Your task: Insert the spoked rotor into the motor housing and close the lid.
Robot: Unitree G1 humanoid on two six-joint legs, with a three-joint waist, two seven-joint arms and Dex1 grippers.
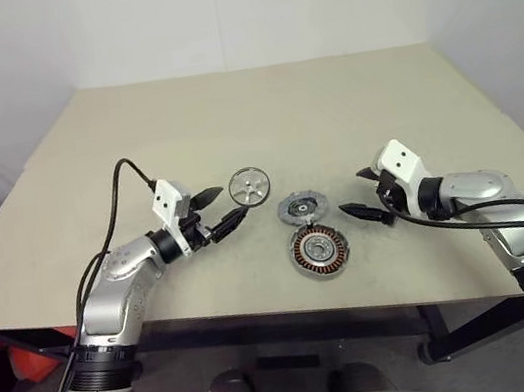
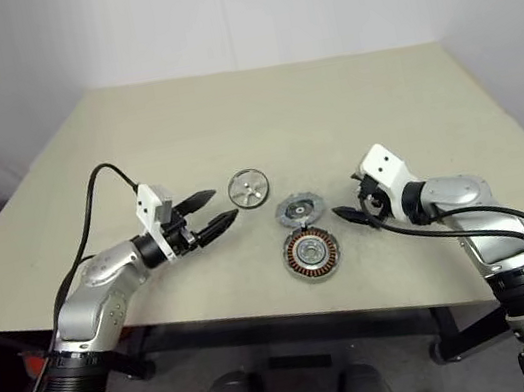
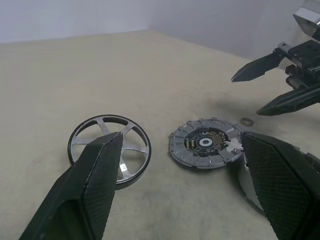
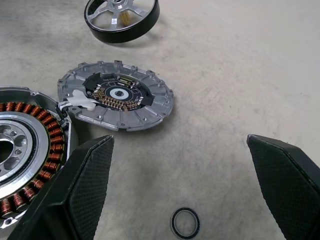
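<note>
On the bench (image 1: 348, 110) the rotor (image 1: 248, 186), lid (image 1: 302, 208) and housing (image 1: 316, 250) lie near each other. Both jaws stand wide and empty: left gripper (image 1: 221, 209) beside the rotor, right gripper (image 1: 364, 192) beside the lid. In the wrist views fingers (image 4: 75, 195) cut off part of the housing; a small ring (image 4: 185, 223) lies nearby.

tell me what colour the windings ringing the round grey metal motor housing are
Copper-orange windings, clearest in the right wrist view.

Head cameras looked down over the table (image 1: 256, 106); both wrist cameras, close and low, shared the lid (image 3: 205, 142).
</note>
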